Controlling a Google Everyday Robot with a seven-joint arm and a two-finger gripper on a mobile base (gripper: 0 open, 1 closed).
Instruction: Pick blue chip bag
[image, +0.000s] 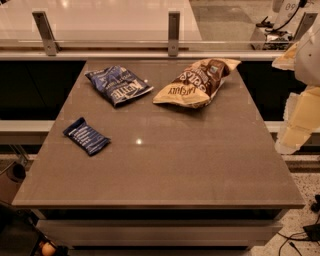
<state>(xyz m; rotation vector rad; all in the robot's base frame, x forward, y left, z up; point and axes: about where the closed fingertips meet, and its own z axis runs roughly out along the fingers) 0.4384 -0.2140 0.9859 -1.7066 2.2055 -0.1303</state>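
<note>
Nearest the viewpoint runs the front edge of the grey-brown counter (160, 202). On its left side in the view lies a small, flat dark-blue packet (86, 136), set diagonally. Farther back, left of centre, rests the blue chip bag (119, 85). It is glossy, crinkled and puffy, with large white lettering, and it lies flat and turned at an angle. Near it to the right, apart and not touching, lies a tan-and-brown chip bag (195, 82). A glass rail with metal posts (173, 32) runs behind both.

The gripper (298, 120) appears as pale cream parts at the right edge of the view, beyond the counter's right side and well apart from the blue chip bag. It is fully open. It has hold of none of the three packages, all of which lie on the counter.

The step in hand is judged to be the approach, with no contact yet made. The next move calls for travel across the counter toward the back left. The gripper must clear the tan-and-brown chip bag on the way, then descend over the blue chip bag's puffy middle. The slick film may slip, so pinching a raised fold seems advisable.
</note>
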